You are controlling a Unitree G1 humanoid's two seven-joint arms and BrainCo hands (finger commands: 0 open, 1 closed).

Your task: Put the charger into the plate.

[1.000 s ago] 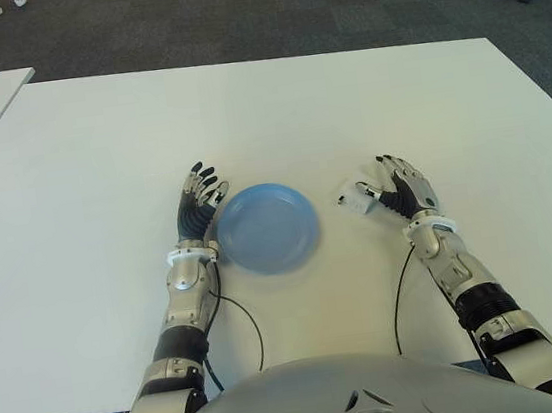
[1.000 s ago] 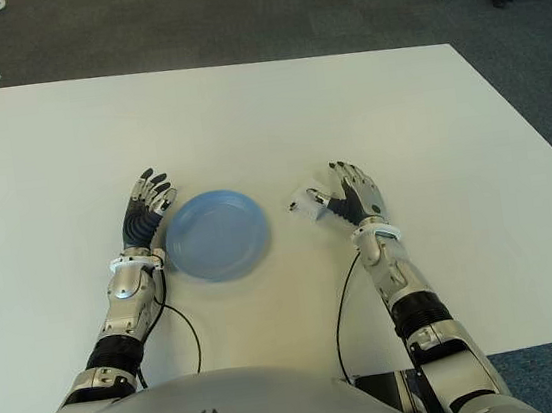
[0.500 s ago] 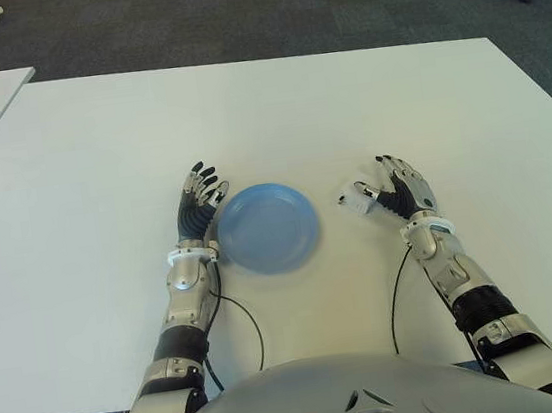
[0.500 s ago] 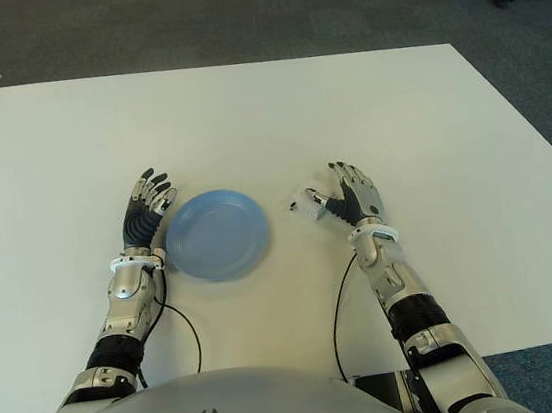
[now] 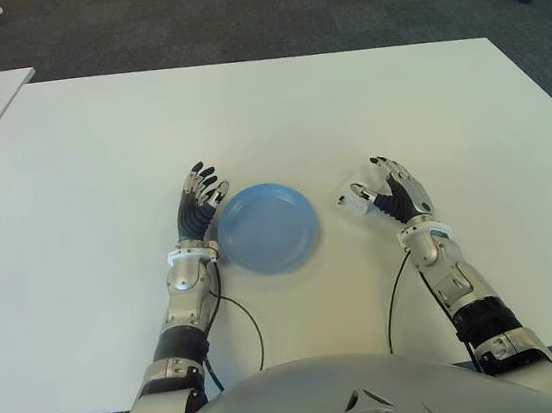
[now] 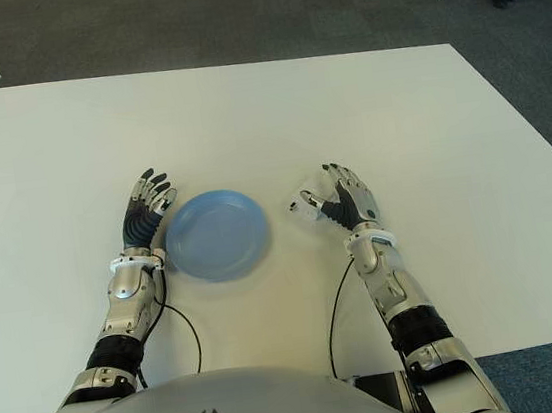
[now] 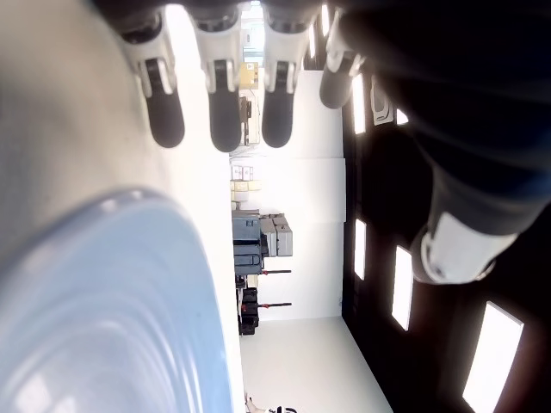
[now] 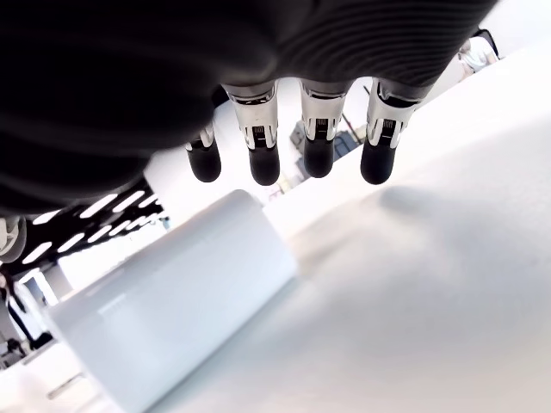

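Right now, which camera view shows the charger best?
The right wrist view: the charger fills it, lying on the table under the right hand. Both eye views show it only small beside the plate; the left wrist view misses it.

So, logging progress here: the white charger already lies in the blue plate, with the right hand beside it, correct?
Not quite. The eye views show the charger on the table by the right hand, apart from the blue plate, which holds nothing.

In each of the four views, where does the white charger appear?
Left eye view: charger between blue plate and right hand.
Right eye view, same place.
Left wrist view: not visible; only the plate rim.
Right wrist view, beneath the fingertips.
Shared landmark: the table.
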